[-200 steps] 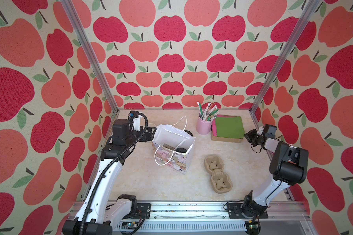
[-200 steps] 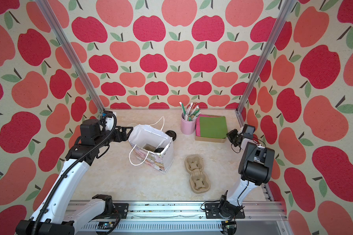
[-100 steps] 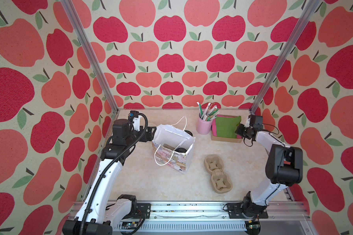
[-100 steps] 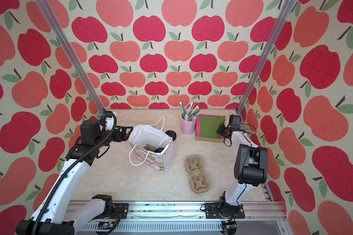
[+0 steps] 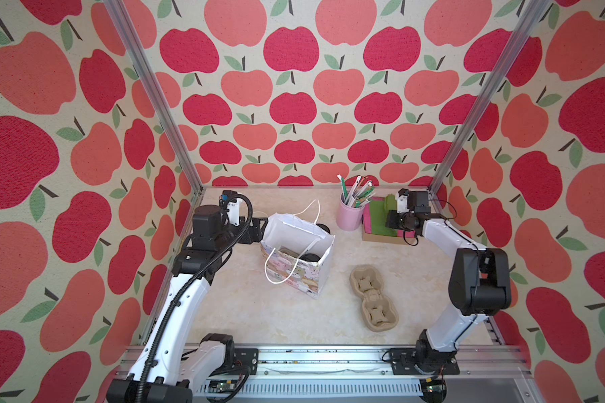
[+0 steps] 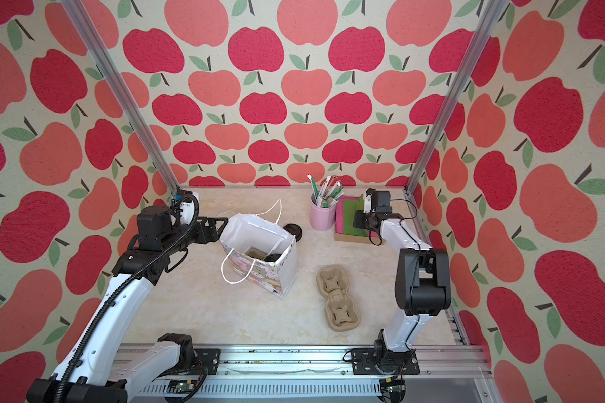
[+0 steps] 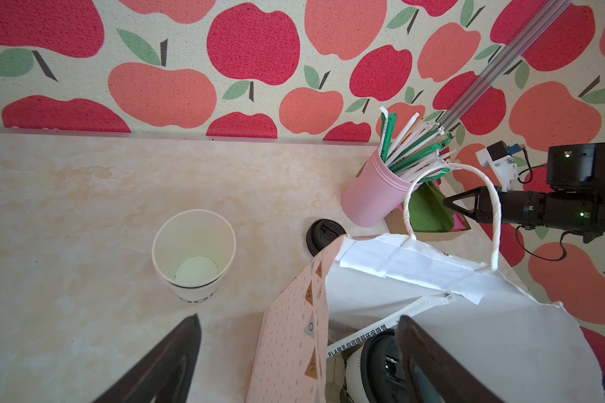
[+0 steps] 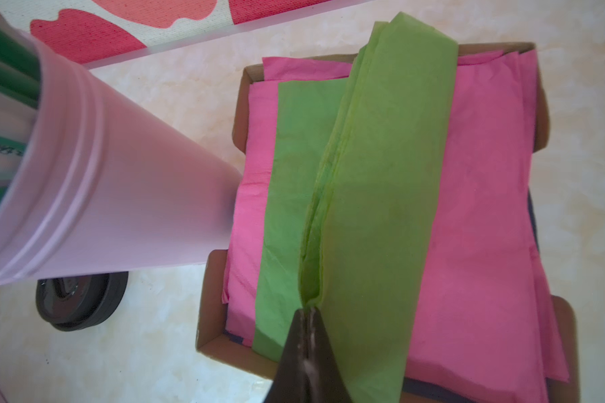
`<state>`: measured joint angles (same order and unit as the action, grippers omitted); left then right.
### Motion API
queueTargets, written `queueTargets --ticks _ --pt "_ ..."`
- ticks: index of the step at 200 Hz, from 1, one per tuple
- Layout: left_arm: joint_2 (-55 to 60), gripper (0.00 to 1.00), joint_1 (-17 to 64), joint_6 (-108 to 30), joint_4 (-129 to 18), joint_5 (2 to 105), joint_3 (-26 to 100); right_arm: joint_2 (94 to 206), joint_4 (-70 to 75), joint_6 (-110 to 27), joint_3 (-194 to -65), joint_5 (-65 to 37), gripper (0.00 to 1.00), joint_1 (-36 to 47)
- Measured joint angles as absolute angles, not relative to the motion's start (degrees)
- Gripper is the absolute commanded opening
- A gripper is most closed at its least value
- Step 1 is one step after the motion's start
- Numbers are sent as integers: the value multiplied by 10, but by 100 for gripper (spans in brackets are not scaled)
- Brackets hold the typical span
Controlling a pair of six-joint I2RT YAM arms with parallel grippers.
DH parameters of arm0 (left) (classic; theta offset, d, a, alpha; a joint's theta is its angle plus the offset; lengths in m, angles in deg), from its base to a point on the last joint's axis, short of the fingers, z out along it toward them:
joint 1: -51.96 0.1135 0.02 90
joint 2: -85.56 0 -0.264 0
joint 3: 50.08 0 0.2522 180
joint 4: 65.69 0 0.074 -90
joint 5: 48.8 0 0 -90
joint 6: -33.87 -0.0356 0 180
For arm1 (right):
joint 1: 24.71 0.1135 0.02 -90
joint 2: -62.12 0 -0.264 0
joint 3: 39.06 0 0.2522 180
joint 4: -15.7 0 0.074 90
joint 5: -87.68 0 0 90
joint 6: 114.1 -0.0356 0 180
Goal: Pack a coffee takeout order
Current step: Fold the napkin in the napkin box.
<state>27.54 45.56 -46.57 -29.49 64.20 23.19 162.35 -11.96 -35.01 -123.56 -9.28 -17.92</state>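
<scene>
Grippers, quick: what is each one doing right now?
Left gripper: open, held in the air beside the paper bag.
Right gripper: shut, pinching the green napkin.

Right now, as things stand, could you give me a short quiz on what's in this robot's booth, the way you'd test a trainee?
1. True or false: the right gripper is pinching a pink napkin.
2. The cup carrier lying on the table holds: A) two cups; B) one cup; C) nothing.
3. Short answer: what stands lidless on the table beside the paper bag?
Key: 1. False; it is shut on the green napkin. 2. C. 3. The white cup.
</scene>
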Motion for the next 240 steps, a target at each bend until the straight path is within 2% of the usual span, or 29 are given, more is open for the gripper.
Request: queueTargets --ticks 61,86,179,240 --pt "275 90 456 -466 -295 642 232 1661 -128 -346 -1249 -119 0 -153" --pt "275 90 456 -466 -295 642 232 1675 -132 -347 -1250 -130 3 -151" --pt "275 90 456 -466 -295 642 229 1684 -167 -345 -1271 -142 31 -146" --pt "276 90 456 -466 -295 642 229 1606 -194 -320 -1276 -129 55 -174"
